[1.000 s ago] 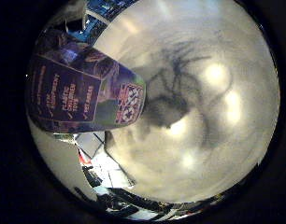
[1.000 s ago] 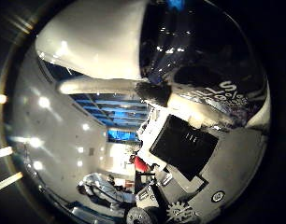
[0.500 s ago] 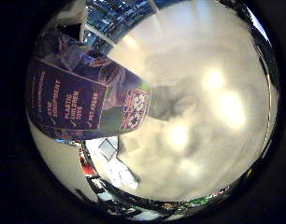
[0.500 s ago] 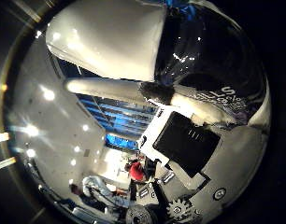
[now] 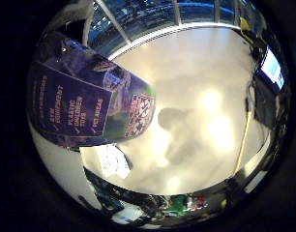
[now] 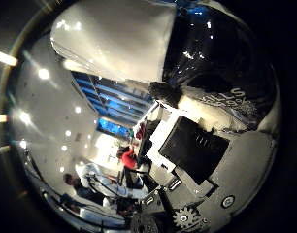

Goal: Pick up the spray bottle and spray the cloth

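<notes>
The spray bottle [image 5: 85, 97], with a purple printed label, fills one side of the right little finger side palm view, close against the palm. In the right thumb side palm view its white spray head [image 6: 115, 39] and dark glossy body [image 6: 216, 49] sit just above my hand [image 6: 202, 150]. The black and white fingers lie curled against the bottle. The bottle is held well above the pale table [image 5: 201, 87], which carries a small blurred shadow [image 5: 172, 121]. I see a white cloth on the table, by the bottle's lower edge in the right little finger side palm view.
Beyond the table's far edge are windows [image 5: 158, 14], and a screen [image 5: 271, 68] stands at one side. The right thumb side palm view looks out at the ceiling lights and blue windows [image 6: 115, 126] of the room.
Both views have swung and show more of the room. The table looks farther off and the shadow on it smaller. The bottle has kept its place against the palm.
</notes>
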